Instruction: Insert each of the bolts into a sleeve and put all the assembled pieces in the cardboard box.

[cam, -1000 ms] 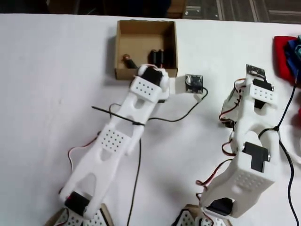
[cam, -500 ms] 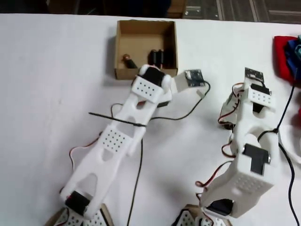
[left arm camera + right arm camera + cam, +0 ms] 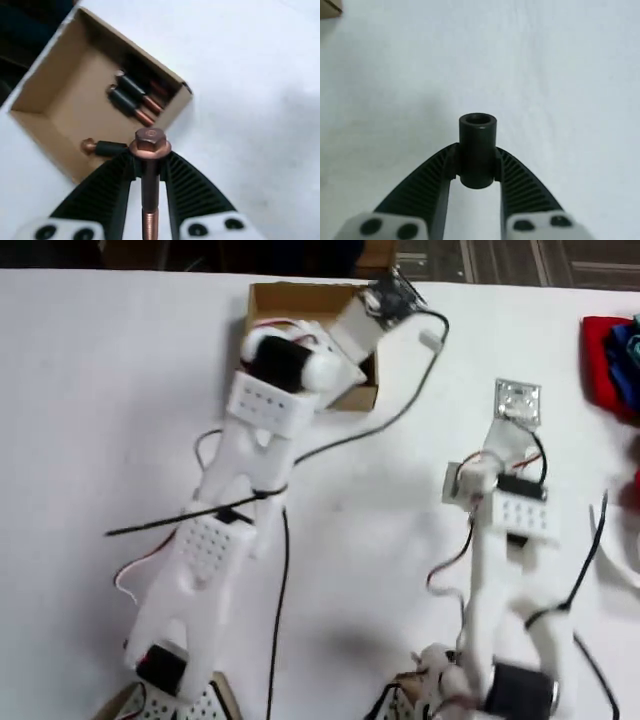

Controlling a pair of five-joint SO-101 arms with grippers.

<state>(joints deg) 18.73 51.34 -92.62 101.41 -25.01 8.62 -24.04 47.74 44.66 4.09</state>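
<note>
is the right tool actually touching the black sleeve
Touching. The right wrist view shows the right tool shut on the sleeve, its fingers pressed against both sides.

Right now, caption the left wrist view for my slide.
Left end effector grips a copper bolt by the cardboard box holding three assembled pieces.

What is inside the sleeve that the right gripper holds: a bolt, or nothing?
Nothing. The sleeve shows an open dark hole at its end, with nothing protruding; the right gripper clamps its sides.
</note>
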